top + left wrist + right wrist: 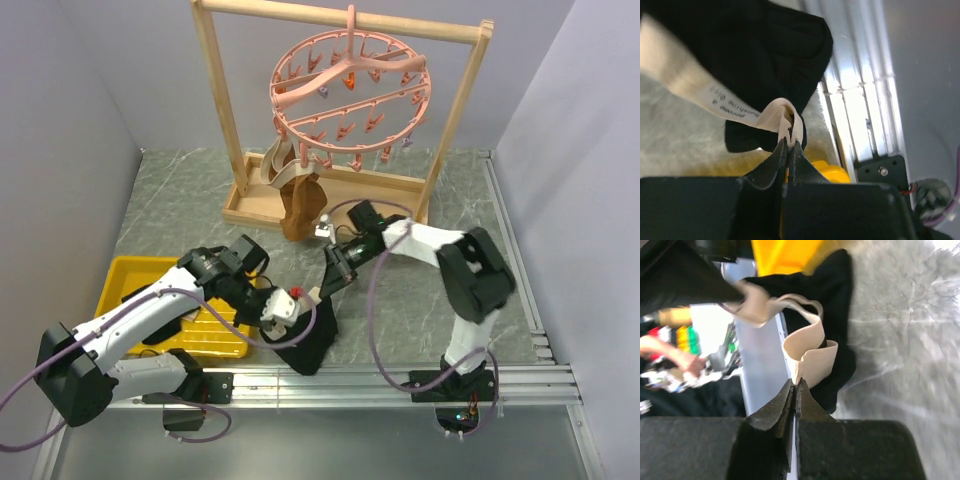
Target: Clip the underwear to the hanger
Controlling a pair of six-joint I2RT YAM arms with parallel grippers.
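Note:
The underwear (312, 340), black with a beige waistband, hangs low over the table's near edge, held between both grippers. My left gripper (296, 303) is shut on a fold of the waistband (788, 111), with the black cloth (780, 50) hanging beyond it. Just to its right, my right gripper (326, 282) is shut on the edge of the waistband (812, 357), with the black cloth (840, 300) behind it. The pink round hanger (350, 88) hangs by its hook from the wooden frame's top bar at the back, well above and beyond both grippers.
The pale wooden frame (216, 110) stands on its base at the back. A brown-and-cream garment (298, 205) hangs from the hanger's near-left clips. A yellow tray (135, 290) lies at the left under the left arm. Metal rails (400, 380) run along the near edge.

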